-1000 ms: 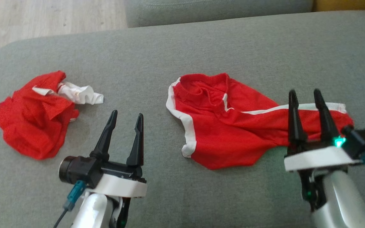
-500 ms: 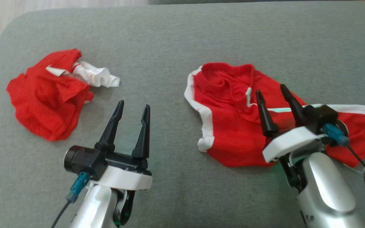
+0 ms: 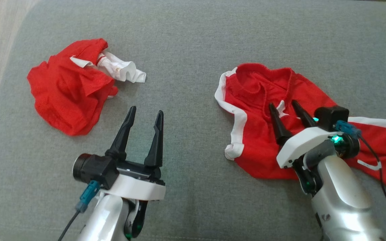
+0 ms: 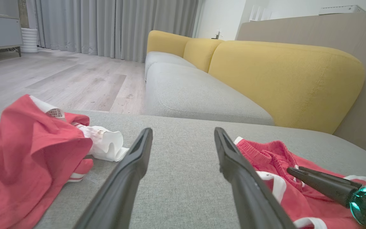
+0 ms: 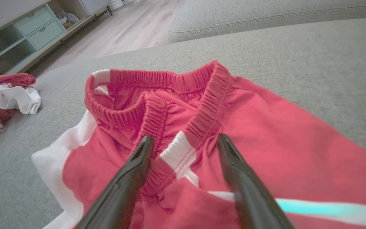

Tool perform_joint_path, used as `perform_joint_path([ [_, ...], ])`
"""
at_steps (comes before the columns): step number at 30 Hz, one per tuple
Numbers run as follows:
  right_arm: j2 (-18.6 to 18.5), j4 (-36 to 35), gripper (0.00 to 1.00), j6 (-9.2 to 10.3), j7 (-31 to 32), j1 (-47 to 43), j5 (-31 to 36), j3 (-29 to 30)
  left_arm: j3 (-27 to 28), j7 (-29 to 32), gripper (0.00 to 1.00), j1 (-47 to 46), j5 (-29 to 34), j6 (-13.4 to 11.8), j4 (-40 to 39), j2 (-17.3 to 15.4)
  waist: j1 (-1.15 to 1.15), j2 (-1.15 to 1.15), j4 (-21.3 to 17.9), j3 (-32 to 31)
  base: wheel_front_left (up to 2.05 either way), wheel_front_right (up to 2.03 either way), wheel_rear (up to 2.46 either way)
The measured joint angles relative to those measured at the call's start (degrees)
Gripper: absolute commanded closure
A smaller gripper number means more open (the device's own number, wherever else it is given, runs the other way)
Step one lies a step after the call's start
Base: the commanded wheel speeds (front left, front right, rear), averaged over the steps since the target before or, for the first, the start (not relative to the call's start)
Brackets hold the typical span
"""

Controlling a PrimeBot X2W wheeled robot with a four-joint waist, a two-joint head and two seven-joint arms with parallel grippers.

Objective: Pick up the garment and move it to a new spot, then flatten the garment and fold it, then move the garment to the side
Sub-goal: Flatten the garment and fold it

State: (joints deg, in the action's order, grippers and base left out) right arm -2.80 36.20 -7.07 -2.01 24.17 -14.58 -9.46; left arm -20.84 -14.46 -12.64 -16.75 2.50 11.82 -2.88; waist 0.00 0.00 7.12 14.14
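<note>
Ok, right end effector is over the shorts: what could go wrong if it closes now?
The open right end effector straddles a bunched waistband fold on the red shorts, so it may pinch several layers and lift them crumpled. Its cable trails over the fabric and might drag it.

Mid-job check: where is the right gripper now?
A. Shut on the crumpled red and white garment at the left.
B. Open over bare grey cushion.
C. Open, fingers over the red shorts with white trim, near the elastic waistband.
C: the right gripper has its fingers spread either side of a white trim patch, just below the elastic waistband of the red shorts with white trim.
</note>
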Motion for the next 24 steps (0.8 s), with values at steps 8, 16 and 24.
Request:
perform_joint_path([
  [8, 0.0, 3.4, 1.0, 0.0, -2.1, 1.6, -1.7, -0.2, 0.1, 0.0, 0.0, 0.0, 0.0, -0.1, 0.3, 0.0, 0.0, 0.0, 0.1, -0.5, 0.0, 0.0, 0.0],
  [16, 0.0, 2.5, 1.0, 0.0, -4.6, 4.9, -1.6, 5.0, 0.1, 0.0, 0.0, 0.1, -0.4, -0.5, 0.3, 0.0, 0.0, 0.0, -1.3, -3.0, 0.0, 0.0, 0.0],
  [24, -5.2, -0.2, 1.0, 0.0, -4.5, 18.6, 3.2, 16.0, -1.0, 0.0, 0.0, 1.2, -1.7, -0.9, 0.3, 0.0, 0.0, 0.0, -1.4, -6.9, 0.0, 0.0, 0.0],
])
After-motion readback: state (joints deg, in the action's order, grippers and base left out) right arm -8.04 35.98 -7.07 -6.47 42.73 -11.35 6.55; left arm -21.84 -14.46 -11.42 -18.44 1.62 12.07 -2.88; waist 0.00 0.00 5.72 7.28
